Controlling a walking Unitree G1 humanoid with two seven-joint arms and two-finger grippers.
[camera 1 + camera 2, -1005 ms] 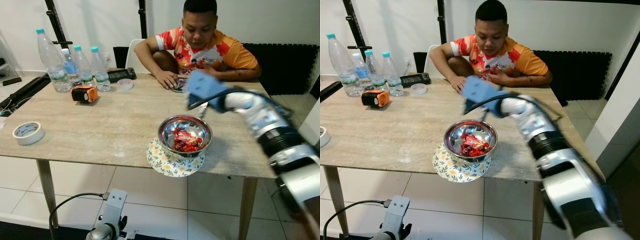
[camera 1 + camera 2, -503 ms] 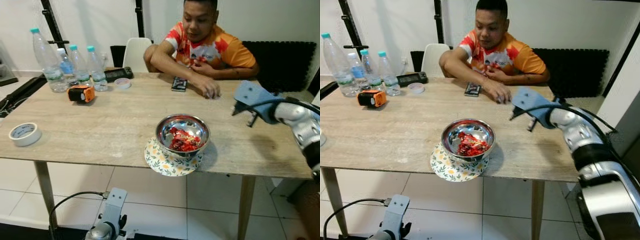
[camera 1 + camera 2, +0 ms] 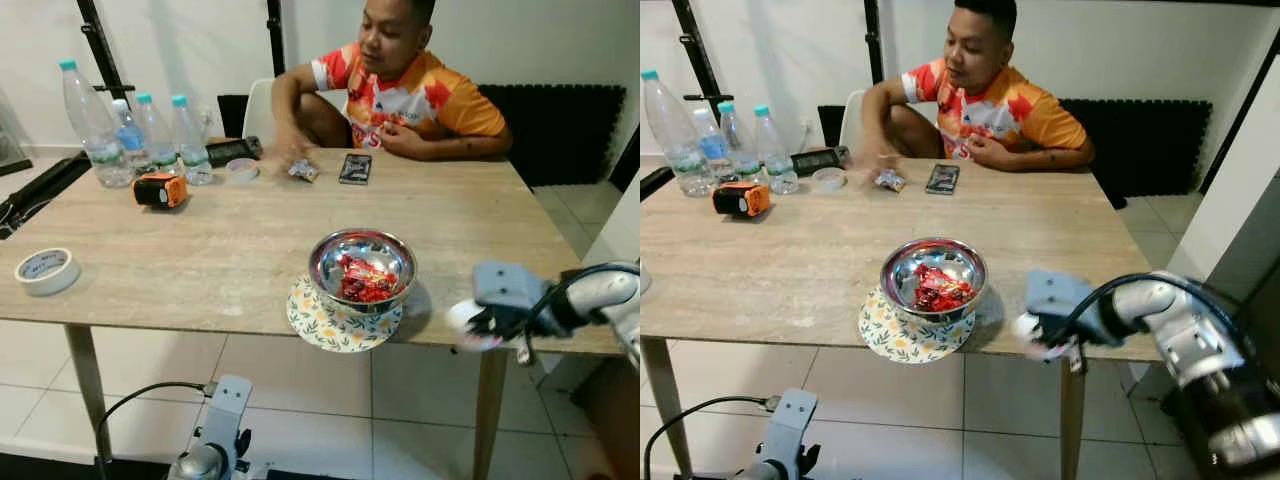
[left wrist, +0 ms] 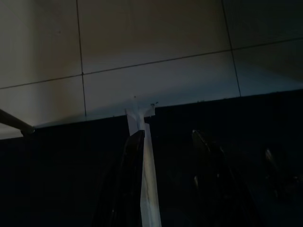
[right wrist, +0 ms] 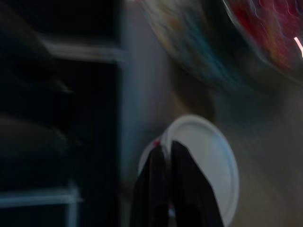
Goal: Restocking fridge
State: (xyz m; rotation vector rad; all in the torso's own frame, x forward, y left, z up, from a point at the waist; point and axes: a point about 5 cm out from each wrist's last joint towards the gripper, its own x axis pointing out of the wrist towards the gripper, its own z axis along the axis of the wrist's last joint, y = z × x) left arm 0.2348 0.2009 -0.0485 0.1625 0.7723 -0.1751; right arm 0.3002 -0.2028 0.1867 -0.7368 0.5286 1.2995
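Observation:
A steel bowl (image 3: 362, 262) of red-wrapped sweets (image 3: 364, 283) stands on a floral mat (image 3: 322, 324) near the table's front edge. My right gripper (image 3: 482, 325) is low at the front right edge of the table, to the right of the bowl. In the right wrist view its fingers (image 5: 182, 179) are shut on the rim of a white cup. That cup (image 3: 1030, 331) shows blurred at the gripper's tip. My left arm (image 3: 215, 450) hangs idle below the table, its fingers (image 4: 135, 179) apart over a dark floor.
A person (image 3: 400, 80) sits at the far side with a hand by a small wrapped sweet (image 3: 303, 170) and a phone (image 3: 354, 168). Several water bottles (image 3: 95, 125), an orange device (image 3: 160, 188) and a tape roll (image 3: 42, 270) occupy the left of the wooden table (image 3: 200, 240).
My right arm swung from above the bowl out to the right, then down to the table's front right edge. The person's hand moved left, and a wrapped sweet now lies there.

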